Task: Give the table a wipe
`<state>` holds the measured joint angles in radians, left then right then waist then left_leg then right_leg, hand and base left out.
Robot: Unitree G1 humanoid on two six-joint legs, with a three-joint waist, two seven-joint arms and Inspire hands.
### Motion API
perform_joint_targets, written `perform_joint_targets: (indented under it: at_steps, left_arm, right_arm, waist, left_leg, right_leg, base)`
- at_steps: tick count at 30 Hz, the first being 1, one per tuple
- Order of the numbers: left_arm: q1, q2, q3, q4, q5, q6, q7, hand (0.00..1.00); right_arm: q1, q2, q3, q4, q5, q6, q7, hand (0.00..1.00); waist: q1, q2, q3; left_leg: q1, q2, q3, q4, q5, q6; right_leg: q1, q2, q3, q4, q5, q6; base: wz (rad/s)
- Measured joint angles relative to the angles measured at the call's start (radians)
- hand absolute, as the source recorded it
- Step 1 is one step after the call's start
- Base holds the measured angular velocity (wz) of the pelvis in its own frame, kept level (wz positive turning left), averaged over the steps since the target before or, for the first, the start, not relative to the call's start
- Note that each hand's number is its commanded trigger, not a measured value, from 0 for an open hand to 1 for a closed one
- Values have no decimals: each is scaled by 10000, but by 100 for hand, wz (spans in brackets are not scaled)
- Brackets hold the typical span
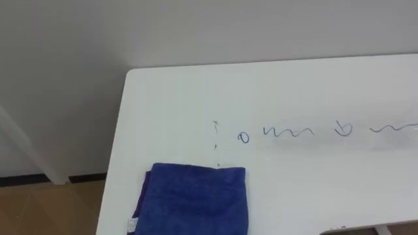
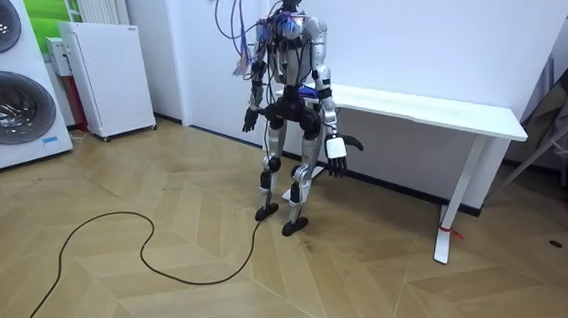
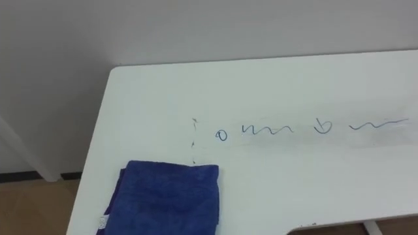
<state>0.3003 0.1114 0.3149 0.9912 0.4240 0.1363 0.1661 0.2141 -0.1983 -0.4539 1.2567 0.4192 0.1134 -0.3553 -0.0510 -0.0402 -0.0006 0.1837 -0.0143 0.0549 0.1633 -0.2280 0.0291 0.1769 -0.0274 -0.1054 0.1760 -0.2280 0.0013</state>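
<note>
**left eye view** — a white counter (image 1: 313, 91) was seen from above, its left end and far edge set against a plain wall. a folded blue cloth (image 1: 196, 199) lay flat near the front edge, close to the left end. a row of blue pen marks (image 1: 294, 132) ran rightward across the counter, beyond the cloth's far right corner and apart from it.

**right eye view** — the layout was the same. a faint dotted line (image 3: 193, 140) ran from the cloth's far edge toward the start of the row.

**room view** — the robot stood upright at the counter's end on the room view's left, with both arms down. the left hand (image 2: 250, 123) hung by the hip and the right hand (image 2: 337, 163) hung lower, near the counter's front edge. whether either hand was spread or closed could not be told.

**step in hand (judged)** — the cloth had not been taken up, so wiping had not begun. to do it well, a hand should be laid flat on the cloth's middle and pressed evenly. it should then sweep rightward along the whole row in overlapping passes. the cloth should stay folded and clear of the front edge, lest it bunch or slide off.
</note>
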Motion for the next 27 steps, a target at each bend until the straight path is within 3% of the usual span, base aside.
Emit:
perform_joint_targets:
  at_steps: [4, 9, 13, 19, 23, 27]
  left_arm:
    - [-33, 285, -23, -2, -24, -153, 13, 0]
    - [3, 328, -25, 3, 19, -157, 55, 0]
    - [58, 353, -42, 7, 6, -255, 194, 0]
    - [54, 396, -172, -286, 21, -352, 177, 0]
    - [-21, 410, -732, -285, 3, -357, 26, 0]
    - [-145, 410, -1251, -288, 30, -378, -28, 0]
  right_arm:
    - [-343, -205, -506, -752, 226, -177, -878, 0]
    - [-1288, -755, -749, -1315, 226, -497, -2269, 0]
    - [-1388, -822, -660, -2019, -461, -625, -2962, 0]
    - [-1374, -823, 22, -3834, -2805, -833, -3698, 0]
    - [-1300, -817, 1274, -5947, -5273, -966, -3761, 0]
    - [-1243, -798, 2255, -7463, -7324, -1263, -3742, 0]
  waist:
    - [-73, -173, 33]
    - [11, -180, 29]
    - [90, -172, 19]
    - [339, -135, 21]
    - [422, -42, 13]
    - [767, -50, 10]
  left_leg:
    - [3, 6, 19, -34, -6, -1]
    - [-71, 20, 243, -90, -47, 12]
    - [-62, 12, 273, -84, -47, 12]
    - [-181, 10, 264, -9, -46, 12]
    - [-375, 30, 260, 99, -44, 13]
    - [-385, 35, 229, 199, -45, 13]
  right_leg:
    - [-39, 16, 15, -4, 14, -4]
    - [-191, 43, 187, 112, 33, 16]
    - [-183, 24, 136, 116, 40, 18]
    - [-353, 17, 128, 116, 41, 18]
    - [-512, 44, 153, 136, 107, -4]
    - [-438, 36, 103, 135, 127, -3]
  base:
    - [-5]
    - [-10]
    - [2]
    - [-1]
    - [-2]
    - [4]
